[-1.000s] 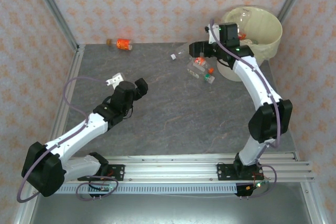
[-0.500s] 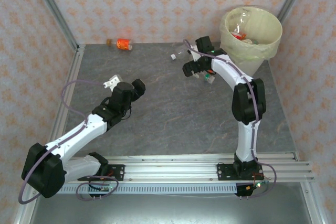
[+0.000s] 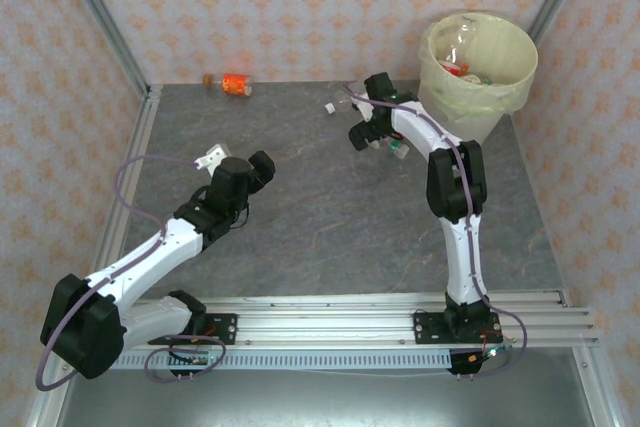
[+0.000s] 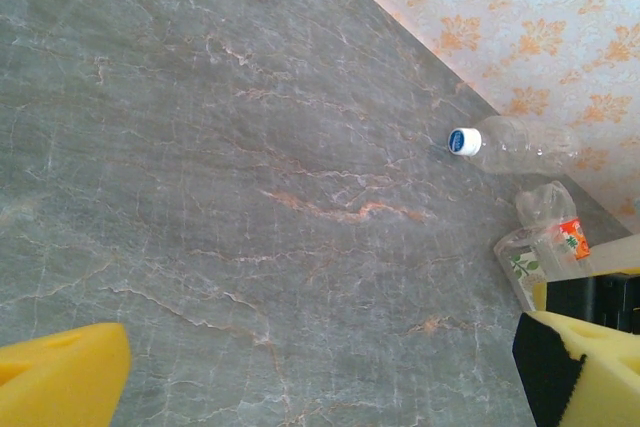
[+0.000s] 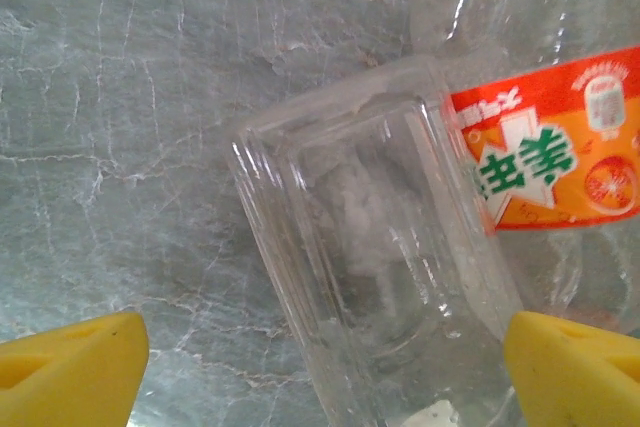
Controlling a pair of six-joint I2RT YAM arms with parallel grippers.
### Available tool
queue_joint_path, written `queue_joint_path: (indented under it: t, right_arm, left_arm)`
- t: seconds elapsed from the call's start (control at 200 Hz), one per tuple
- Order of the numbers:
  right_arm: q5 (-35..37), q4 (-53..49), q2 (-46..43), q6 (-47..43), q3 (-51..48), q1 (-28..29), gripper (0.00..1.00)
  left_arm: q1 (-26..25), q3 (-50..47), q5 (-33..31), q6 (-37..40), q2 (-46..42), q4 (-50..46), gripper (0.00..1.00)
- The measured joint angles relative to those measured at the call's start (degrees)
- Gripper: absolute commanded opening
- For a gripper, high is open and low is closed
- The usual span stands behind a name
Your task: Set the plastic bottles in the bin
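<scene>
The right gripper (image 5: 320,372) is spread wide, its yellow pads (image 5: 70,367) on either side of a clear crushed bottle (image 5: 370,247) lying on the grey counter (image 5: 120,97). Neither pad is seen touching it. An orange label (image 5: 550,152) at its right edge shows green East Asian characters and a pictured orange. The left gripper (image 4: 325,367) is also wide apart and holds nothing. The bin (image 3: 505,97) stands near the right gripper, in the far right corner. Another orange-labelled bottle (image 3: 236,84) lies by the back wall.

The desk (image 3: 300,237) is marbled grey and streaked with rust. The wallpaper (image 3: 280,7) is patterned pale pink with orange florals. The bin (image 3: 490,112) is cream-yellow, lined yellowish-green. A clear bottle (image 5: 380,247) is labelled orange.
</scene>
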Motion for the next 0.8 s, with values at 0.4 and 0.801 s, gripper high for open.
queue_joint_path:
  t: [0.4,0.801]
  right_arm:
    - [-1.88,-3.37,-0.15,-4.09,0.22,1.99,0.9]
    - [-10.91,-9.64,-6.08,-8.74,-5.16,2.64,0.93]
  left_arm:
    - [0.0,0.0,0.9,-0.39,2.19,0.02,1.0]
    - [0.0,0.0,1.29,-0.39,2.93,0.04,1.0]
